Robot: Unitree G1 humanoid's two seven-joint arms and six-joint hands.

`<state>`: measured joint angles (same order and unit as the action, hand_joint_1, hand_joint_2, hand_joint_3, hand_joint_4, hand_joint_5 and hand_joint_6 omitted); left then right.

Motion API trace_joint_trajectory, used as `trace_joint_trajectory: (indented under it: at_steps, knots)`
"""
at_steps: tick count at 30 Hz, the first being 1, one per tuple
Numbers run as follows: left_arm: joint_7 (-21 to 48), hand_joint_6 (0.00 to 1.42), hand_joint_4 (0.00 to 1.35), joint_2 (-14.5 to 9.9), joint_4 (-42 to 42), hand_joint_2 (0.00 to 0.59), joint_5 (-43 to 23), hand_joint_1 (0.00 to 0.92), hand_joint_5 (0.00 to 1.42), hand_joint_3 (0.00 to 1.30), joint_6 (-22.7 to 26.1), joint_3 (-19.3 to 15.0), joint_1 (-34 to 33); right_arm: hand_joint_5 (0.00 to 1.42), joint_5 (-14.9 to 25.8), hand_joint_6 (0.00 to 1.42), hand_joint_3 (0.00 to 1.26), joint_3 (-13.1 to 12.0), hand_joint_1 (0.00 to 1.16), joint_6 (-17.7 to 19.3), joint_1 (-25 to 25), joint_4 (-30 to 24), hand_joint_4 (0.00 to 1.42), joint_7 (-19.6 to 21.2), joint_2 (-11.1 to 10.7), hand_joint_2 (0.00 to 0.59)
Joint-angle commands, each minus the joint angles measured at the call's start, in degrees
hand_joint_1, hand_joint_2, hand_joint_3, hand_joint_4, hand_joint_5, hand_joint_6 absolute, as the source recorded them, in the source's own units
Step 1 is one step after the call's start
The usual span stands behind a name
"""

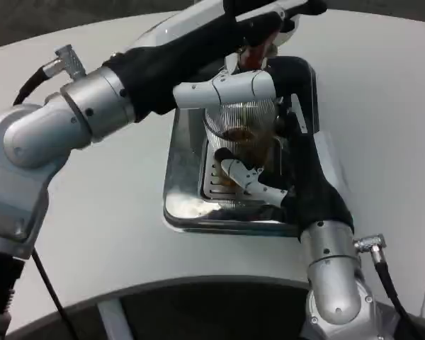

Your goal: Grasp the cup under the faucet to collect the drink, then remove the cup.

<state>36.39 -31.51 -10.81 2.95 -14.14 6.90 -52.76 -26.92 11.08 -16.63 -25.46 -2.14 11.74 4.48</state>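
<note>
We see a clear ribbed cup [242, 127] held above the grate of a shiny metal tray [180, 184] on the white table [113, 212]. There is brown drink in the cup. The cup is under the faucet [253, 53], of which we see only a small reddish-brown part at the top, just above the rim.

Our right hand [258, 166] comes from the lower right and holds the cup: white fingers [244, 180] lie against the front of the lower wall, and the black part of the hand goes around the right side. The cup is upright.

Our left arm crosses the picture from the left to the top, above the tray. Our left hand [234, 88] is up at the faucet, with one white finger stretched along the cup's rim. The top of this hand is hidden by the dark forearm, so we cannot tell if it grips the faucet handle or only touches it.

Behind the cup there is a dark block [301, 78], partly hidden by the arms
</note>
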Motion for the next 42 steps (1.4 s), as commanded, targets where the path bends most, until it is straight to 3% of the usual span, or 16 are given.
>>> trace_joint_trajectory:
  at_steps: [1, 27, 42]
  knots:
    - [1.9, 0.19, 0.0, -1.17, -0.54, 0.105, 1.17, 0.0, 0.07, 0.1, 0.23, 0.56, 0.49, 0.14, 1.05, 0.13, 0.01, 0.21, 0.78, 0.81, -0.25, 0.99, 0.08, 0.57, 0.95, 0.233]
    - [2.48, 0.19, 0.0, -1.25, -0.81, 0.107, 0.99, 0.0, 0.07, 0.11, 0.12, 0.61, 0.45, 0.14, 2.49, 0.13, 0.01, 0.86, 0.77, 0.67, -1.72, 4.22, 0.08, 1.79, 1.99, 0.234]
    - [2.56, 0.19, 0.0, -1.01, -1.84, 0.107, 1.04, 0.0, 0.07, 0.11, -0.47, 0.55, -0.04, 0.24, 2.49, 0.24, 0.05, 1.47, 0.77, 1.6, -3.57, 7.09, 0.17, 2.31, 2.29, 0.234]
